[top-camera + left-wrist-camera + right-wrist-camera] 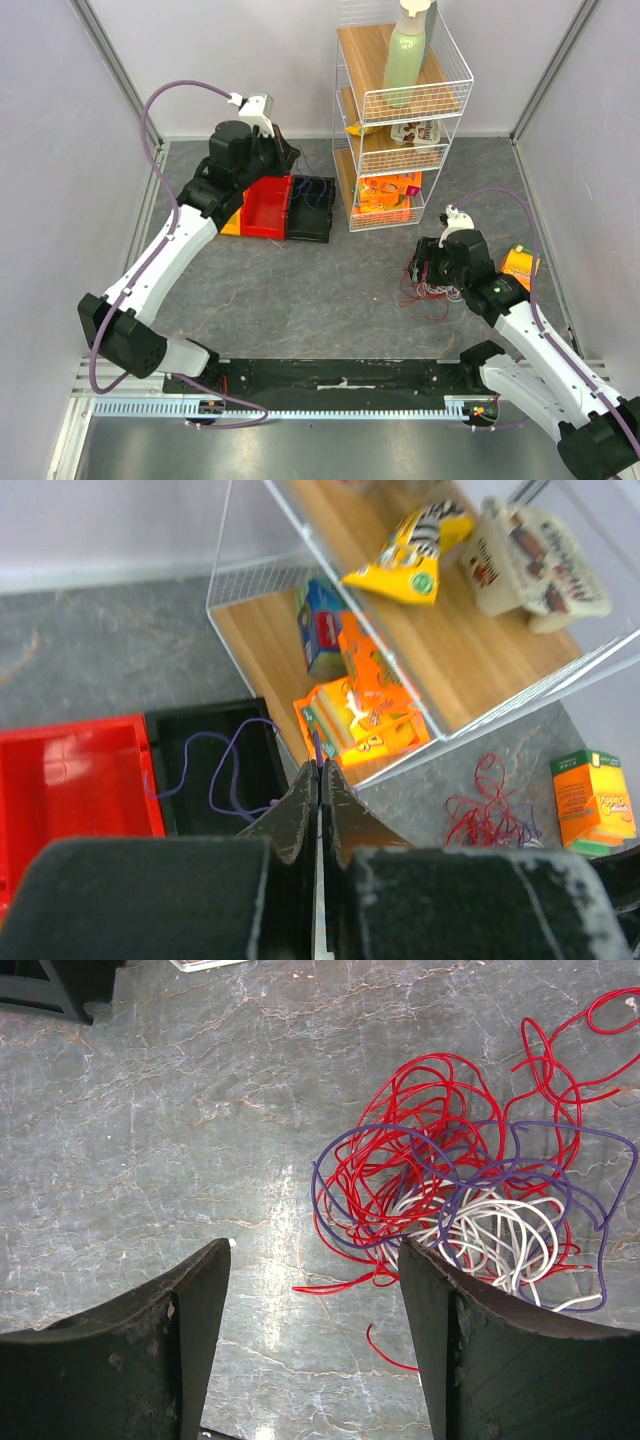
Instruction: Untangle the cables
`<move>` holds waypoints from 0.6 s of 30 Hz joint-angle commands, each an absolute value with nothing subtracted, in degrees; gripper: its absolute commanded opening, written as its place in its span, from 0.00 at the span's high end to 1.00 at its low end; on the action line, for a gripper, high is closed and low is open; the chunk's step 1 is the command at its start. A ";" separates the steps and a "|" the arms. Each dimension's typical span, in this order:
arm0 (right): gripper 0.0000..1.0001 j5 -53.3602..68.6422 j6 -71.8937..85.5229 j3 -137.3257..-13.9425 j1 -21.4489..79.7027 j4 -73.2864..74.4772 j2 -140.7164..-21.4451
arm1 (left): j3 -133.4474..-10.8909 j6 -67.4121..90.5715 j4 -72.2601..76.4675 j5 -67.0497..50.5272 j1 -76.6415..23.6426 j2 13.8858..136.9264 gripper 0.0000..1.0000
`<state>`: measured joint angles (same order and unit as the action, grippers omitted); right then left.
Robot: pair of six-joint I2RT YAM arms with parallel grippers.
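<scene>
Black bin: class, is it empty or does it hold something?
Empty. A purple cable only hangs over the black bin in the left wrist view.

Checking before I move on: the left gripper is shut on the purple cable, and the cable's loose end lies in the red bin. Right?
Not quite. The loose end of the purple cable hangs in the air, not in the red bin; the left wrist view shows it. The left gripper is shut on it.
</scene>
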<state>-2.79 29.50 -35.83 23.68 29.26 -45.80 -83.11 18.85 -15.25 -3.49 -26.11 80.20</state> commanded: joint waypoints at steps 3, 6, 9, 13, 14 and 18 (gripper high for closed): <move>0.24 -2.46 28.92 -37.27 23.82 28.83 -45.44 | -76.65 23.11 -9.23 -2.91 -25.84 77.96 0.98; 0.24 -2.29 29.00 -37.09 23.82 28.65 -45.35 | -73.66 23.20 -8.09 -0.27 -25.75 78.66 0.98; 0.24 -2.20 29.09 -37.09 23.82 28.74 -45.35 | -74.09 22.85 -9.05 1.14 -25.75 81.81 0.98; 0.25 -2.72 29.35 -37.26 23.82 28.91 -45.44 | -75.15 23.47 -8.88 1.76 -25.58 85.77 0.98; 0.25 -3.07 29.62 -37.44 23.82 28.92 -45.70 | -75.49 23.55 -8.62 1.76 -25.32 86.48 0.98; 0.27 -5.09 30.85 -37.79 23.73 29.79 -46.32 | -78.04 24.17 -10.45 2.02 -24.96 89.99 0.98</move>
